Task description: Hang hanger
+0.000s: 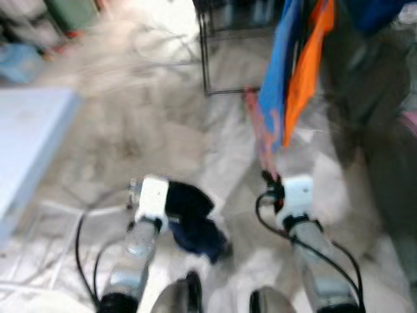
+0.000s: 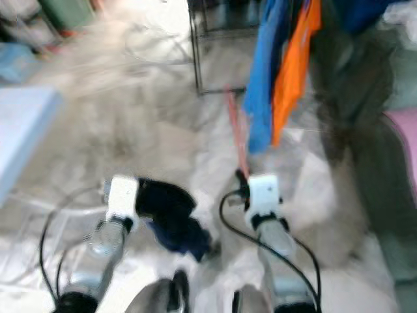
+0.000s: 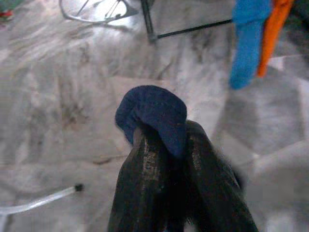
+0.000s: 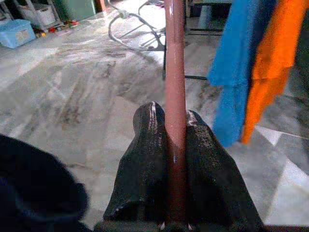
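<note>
we record a pale marble floor (image 1: 150, 130), blurred in the head views. a black metal rack (image 1: 207, 59) stands ahead; a blue garment (image 4: 236, 72) and an orange garment (image 4: 270, 63) hang beside it. a blue bin (image 4: 17, 33) sits far off, contents not discernible. the left gripper (image 3: 164, 145) has its fingers (image 3: 145, 174) pressed together on a dark blue cloth (image 3: 154, 111). the right gripper (image 4: 176, 125) is clamped on the reddish hanger (image 4: 175, 58), which points forward toward the hanging garments.
</note>
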